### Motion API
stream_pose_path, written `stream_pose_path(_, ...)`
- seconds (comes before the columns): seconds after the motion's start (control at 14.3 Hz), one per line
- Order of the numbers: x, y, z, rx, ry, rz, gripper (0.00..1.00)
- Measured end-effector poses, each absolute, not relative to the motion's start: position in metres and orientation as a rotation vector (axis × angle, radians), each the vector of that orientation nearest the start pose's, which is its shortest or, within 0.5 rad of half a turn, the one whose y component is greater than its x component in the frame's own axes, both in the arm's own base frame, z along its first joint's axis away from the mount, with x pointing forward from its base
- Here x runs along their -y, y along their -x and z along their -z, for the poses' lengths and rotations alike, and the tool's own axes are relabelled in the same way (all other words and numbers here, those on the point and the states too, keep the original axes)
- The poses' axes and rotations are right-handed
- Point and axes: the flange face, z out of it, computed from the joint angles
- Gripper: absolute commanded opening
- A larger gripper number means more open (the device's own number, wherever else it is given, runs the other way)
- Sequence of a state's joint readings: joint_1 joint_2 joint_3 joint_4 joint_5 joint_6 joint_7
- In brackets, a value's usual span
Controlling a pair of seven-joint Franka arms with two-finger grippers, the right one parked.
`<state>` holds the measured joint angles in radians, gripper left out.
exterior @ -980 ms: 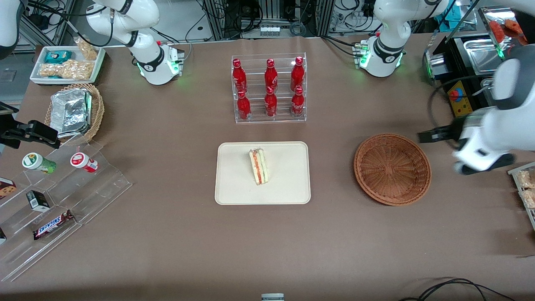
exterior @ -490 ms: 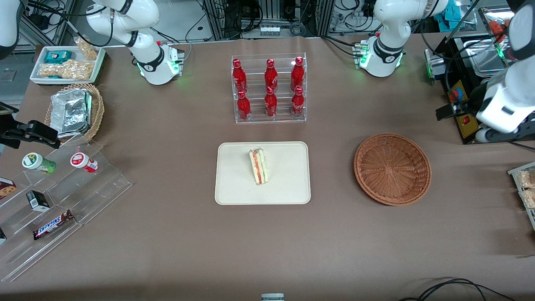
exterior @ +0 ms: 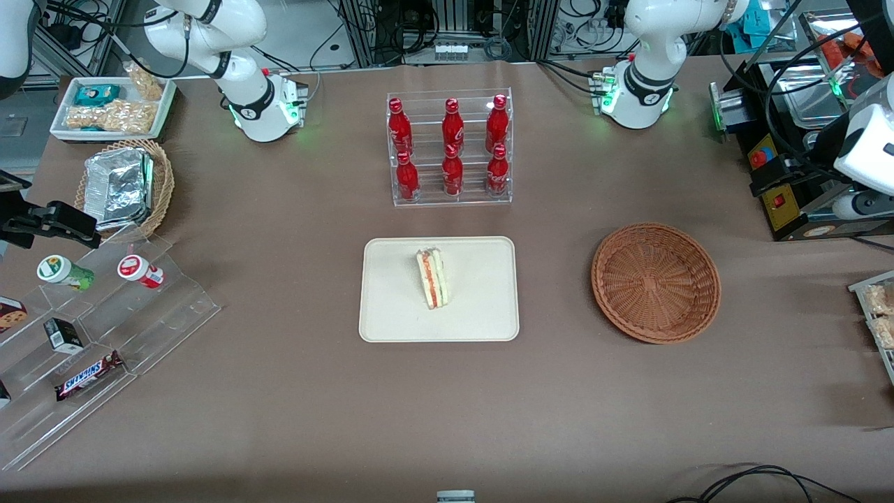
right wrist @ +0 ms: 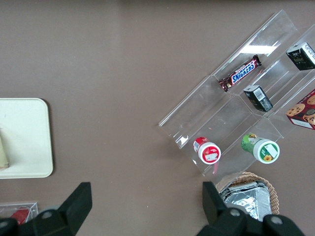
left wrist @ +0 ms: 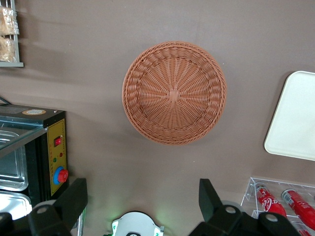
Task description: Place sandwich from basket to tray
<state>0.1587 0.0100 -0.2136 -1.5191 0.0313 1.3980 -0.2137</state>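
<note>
- The sandwich is seen lying on the tray, at the centre of the front frame, with its orange-red and green layers showing along one edge.
- The basket is found at the right of centre in the front frame, well apart from the tray; nothing is seen inside it, and its woven floor is shown in full in the left wrist view.
- The gripper is held high above the table, toward the working arm's end, at the right edge of the front frame, over the black box with the red button.
- Its two dark fingers are seen spread wide apart with nothing between them; the claw is open and holds nothing.
- A corner of the tray is caught in the left wrist view, apart from the basket.
- A clear rack of red bottles is seen at the upper centre of the front frame, farther from the camera than the tray.
- A clear stepped stand with a Snickers bar is placed at the lower left of the front frame.
</note>
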Motion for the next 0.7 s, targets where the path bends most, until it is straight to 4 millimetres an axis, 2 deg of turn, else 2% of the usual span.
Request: stream_pose_path(0.7,0.0318,-0.544,-0.6366,0.225,3.093,-0.108,1.0)
